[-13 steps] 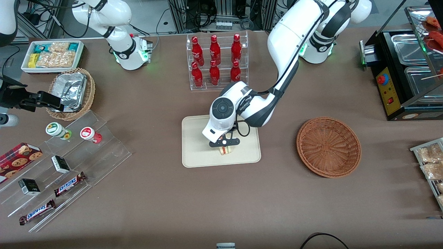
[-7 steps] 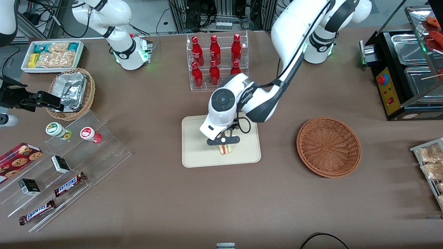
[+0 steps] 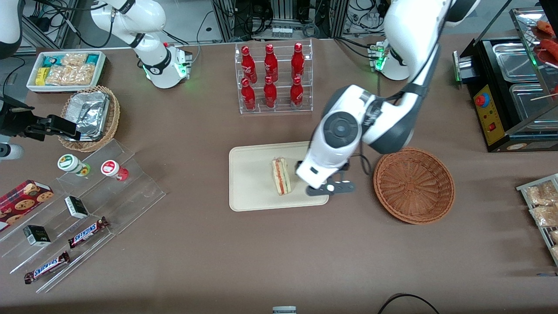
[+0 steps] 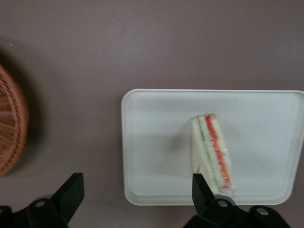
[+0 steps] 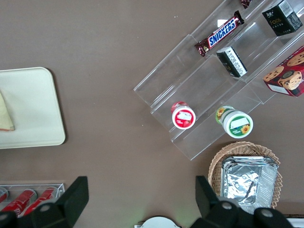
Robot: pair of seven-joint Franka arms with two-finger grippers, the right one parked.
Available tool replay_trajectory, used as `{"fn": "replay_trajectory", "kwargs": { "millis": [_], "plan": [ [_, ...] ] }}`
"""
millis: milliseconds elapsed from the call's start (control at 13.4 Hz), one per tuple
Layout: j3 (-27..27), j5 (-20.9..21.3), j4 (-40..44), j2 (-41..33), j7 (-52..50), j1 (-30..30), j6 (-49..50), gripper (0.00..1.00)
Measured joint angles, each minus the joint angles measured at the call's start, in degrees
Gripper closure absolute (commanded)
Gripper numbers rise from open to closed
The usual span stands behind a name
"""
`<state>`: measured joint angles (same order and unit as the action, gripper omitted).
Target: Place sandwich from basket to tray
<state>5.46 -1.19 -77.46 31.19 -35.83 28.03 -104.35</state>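
The sandwich (image 3: 281, 175), a pale wedge with red and green layers, lies alone on the cream tray (image 3: 250, 187), around the tray's middle. The same sandwich (image 4: 213, 151) and tray (image 4: 156, 142) show in the left wrist view. My left gripper (image 3: 330, 188) hovers above the tray's edge, between the sandwich and the reddish-brown wicker basket (image 3: 414, 185). It is open (image 4: 137, 197) with nothing between its fingers. Nothing lies in the basket (image 4: 12, 123).
A clear rack of red bottles (image 3: 273, 78) stands farther from the camera than the tray. Toward the parked arm's end are a stepped acrylic shelf (image 3: 87, 196), a foil-filled wicker basket (image 3: 89, 115) and a white snack bin (image 3: 65, 69). A black appliance (image 3: 510, 87) and a rack of packets (image 3: 542, 205) sit at the working arm's end.
The gripper, which was down on the sandwich over the tray, has let it go and swung toward the basket. The sandwich stays on the tray.
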Motion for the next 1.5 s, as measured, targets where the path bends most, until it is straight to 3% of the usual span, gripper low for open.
{"fn": "replay_trajectory", "kwargs": {
  "millis": [598,1196,1495],
  "plan": [
    [-0.4,0.1,-15.5,-15.9,22.0,-14.2,4.2,0.00],
    [2.1,2.1,-15.2,-26.8,32.0,-28.3,18.1,0.00],
    [1.5,2.1,-14.5,-29.6,33.1,-30.2,21.0,0.00]
  ]
}}
